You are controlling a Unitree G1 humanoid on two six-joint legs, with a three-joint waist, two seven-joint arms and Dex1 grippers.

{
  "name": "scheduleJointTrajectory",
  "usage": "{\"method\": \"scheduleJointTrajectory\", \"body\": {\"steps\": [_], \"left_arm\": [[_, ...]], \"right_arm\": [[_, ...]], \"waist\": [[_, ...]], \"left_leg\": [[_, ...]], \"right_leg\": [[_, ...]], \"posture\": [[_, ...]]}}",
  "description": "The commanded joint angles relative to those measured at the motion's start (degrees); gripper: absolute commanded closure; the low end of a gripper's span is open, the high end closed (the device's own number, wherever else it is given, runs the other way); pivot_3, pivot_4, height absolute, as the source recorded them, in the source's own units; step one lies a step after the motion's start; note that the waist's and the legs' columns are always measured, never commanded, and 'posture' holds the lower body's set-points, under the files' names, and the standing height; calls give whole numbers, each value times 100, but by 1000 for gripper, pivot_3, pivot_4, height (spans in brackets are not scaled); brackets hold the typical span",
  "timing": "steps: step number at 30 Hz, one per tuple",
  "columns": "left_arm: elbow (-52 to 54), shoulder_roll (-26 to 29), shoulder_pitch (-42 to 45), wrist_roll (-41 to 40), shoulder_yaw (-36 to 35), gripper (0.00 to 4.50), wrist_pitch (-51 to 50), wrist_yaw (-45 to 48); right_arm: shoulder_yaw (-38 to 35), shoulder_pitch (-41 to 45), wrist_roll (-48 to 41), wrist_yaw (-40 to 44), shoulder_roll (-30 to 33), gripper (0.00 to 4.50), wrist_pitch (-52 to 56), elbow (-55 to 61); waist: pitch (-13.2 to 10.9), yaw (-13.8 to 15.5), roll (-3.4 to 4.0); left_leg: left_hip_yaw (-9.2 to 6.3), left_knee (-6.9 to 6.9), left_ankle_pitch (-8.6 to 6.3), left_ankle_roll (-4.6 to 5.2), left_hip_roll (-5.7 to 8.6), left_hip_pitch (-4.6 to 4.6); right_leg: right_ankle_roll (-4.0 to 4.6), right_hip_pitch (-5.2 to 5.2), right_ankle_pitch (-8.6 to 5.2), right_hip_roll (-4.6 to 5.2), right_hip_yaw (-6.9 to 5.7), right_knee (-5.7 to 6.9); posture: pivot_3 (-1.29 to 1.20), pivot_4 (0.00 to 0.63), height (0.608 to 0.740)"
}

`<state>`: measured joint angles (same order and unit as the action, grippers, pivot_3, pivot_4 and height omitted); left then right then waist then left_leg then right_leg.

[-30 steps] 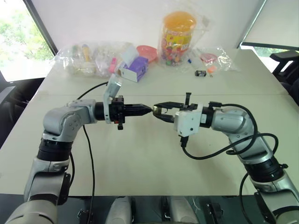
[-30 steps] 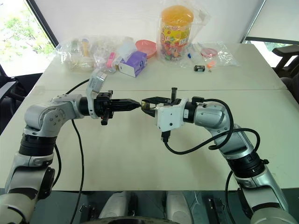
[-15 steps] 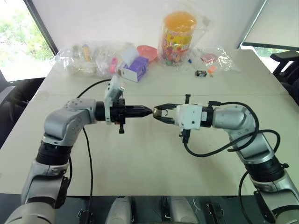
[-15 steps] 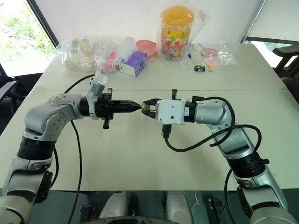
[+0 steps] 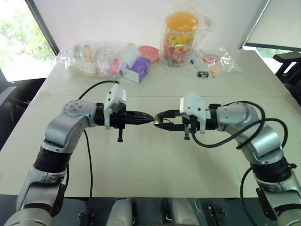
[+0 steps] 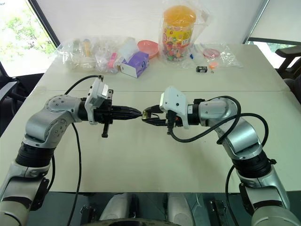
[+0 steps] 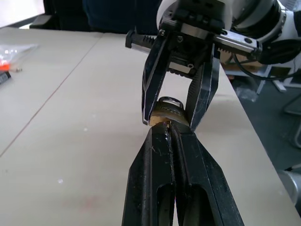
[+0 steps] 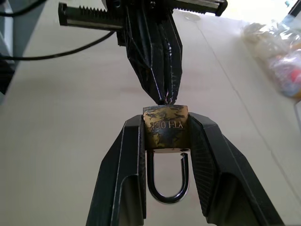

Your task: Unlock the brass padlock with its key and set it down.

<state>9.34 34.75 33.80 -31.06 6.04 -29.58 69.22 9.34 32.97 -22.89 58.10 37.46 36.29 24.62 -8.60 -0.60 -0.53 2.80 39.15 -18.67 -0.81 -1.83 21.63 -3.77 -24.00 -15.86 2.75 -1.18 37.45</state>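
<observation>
Both wrists have rolled since a second ago. Right pincer (image 8: 167, 141) is clamped on the brass padlock (image 8: 165, 126), mid-frame above the counter (image 5: 141, 169); shackle looks sprung. Left pincer (image 7: 167, 126) is pinched together at its keyway; key hidden. I'd hold the body steady and withdraw straight.

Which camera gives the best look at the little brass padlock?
The right wrist view: the brass padlock faces the camera between the right gripper's jaws, shackle visible. The left wrist view shows its end past the left gripper. The eye views show a speck.
</observation>
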Motion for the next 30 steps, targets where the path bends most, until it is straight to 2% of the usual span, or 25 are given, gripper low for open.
{"method": "scheduleJointTrajectory", "body": {"steps": [1, 2, 5, 7, 8, 9, 16, 28, 30], "left_arm": [[-37, 18, -14, 20, 105, 4440, -474, -257], [-102, -14, 12, -62, 55, 4440, -668, -360], [-453, -217, 261, -1046, -509, 4440, -2089, -825], [-602, -300, 352, -1379, -741, 4440, -2616, -1044], [-640, -313, 364, -1463, -795, 3879, -2784, -1119], [-665, -322, 369, -1552, -845, 3665, -2933, -1177], [-743, -436, 455, -1992, -1167, 48, -3461, -1518], [-648, -810, 516, -2080, -1202, 48, -3439, -1826], [-575, -852, 476, -2069, -1137, 558, -3423, -1820]], "right_arm": [[-208, 348, -51, -133, -53, 3786, -294, 341], [-181, 356, 58, -138, -33, 3786, -418, 330], [268, 331, 1378, -250, 189, 3786, -2107, 65], [391, 320, 1761, -286, 223, 3786, -2725, -100], [400, 316, 1828, -281, 213, 3786, -2886, -163], [406, 306, 1877, -279, 198, 3786, -3001, -217], [371, 248, 1961, -237, 163, 3786, -3313, -409], [396, 204, 1963, -205, 152, 3786, -3341, -363], [396, 208, 1962, -213, 146, 3786, -3315, -344]], "waist": [[0, -1, 0], [0, -1, 0], [0, -5, 0], [-3, -13, -6], [-3, -20, -6], [-3, -25, -6], [-5, -10, -8], [-5, -8, -8], [-5, -10, -8]], "left_leg": [[0, 0, 0, 0, 0, 0], [0, 0, 0, 0, 0, 0], [0, 0, -1, 1, 1, 0], [-1, 0, -1, 1, 1, 1], [-1, 0, -1, 1, 1, 1], [0, 0, -1, 2, 1, 0], [-1, 0, 0, 0, 0, 1], [0, 0, 4, -7, 1, 0], [0, 0, 4, -7, 0, 0]], "right_leg": [[0, 0, 0, 0, 0, 0], [0, 0, 0, -1, 0, 0], [0, 0, 0, -3, 0, 0], [-2, -1, -1, -5, 0, 0], [-2, -1, -1, -5, 0, 0], [-3, -1, -1, -6, 0, 0], [-2, -2, -1, 0, 1, 0], [-2, -1, -1, 1, 1, 0], [-2, -1, -1, 1, 1, 1]], "posture": [[0, 150, 740], [0, 150, 740], [0, 150, 740], [0, 150, 740], [0, 150, 740], [0, 150, 740], [0, 150, 740], [0, 150, 740], [0, 150, 740]]}}
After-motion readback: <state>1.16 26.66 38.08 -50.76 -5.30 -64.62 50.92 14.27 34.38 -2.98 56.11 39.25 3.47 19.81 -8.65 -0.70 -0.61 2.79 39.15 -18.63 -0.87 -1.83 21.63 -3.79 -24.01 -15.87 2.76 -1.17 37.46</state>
